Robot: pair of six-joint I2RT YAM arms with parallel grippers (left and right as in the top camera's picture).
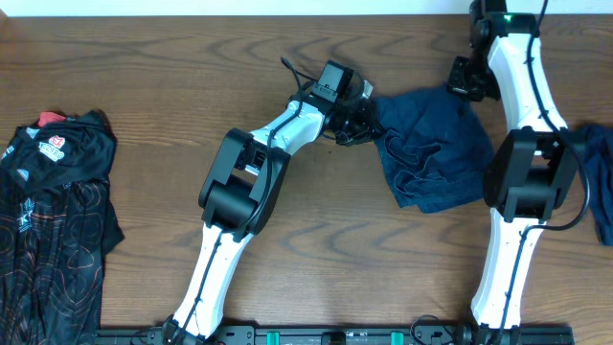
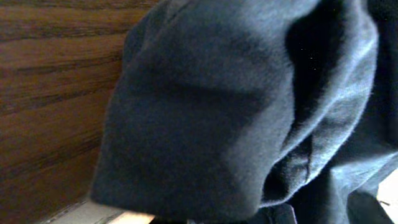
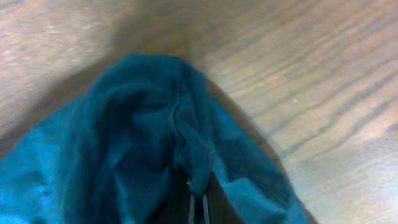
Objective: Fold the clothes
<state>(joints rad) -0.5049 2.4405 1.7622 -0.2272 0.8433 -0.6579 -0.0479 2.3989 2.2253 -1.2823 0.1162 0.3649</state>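
Observation:
A dark blue garment (image 1: 428, 149) lies bunched on the wooden table at the upper right of the overhead view. My left gripper (image 1: 362, 117) is at its left corner and shut on the cloth, which fills the left wrist view (image 2: 205, 118). My right gripper (image 1: 466, 84) is at its upper right corner and shut on a fold of the same garment (image 3: 186, 155); its fingertips (image 3: 198, 202) sit close together on the cloth.
A black and red patterned garment (image 1: 53, 220) lies at the table's left edge. Another blue cloth (image 1: 599, 182) lies at the right edge. The table's far edge (image 1: 239, 15) runs along the top of the overhead view.

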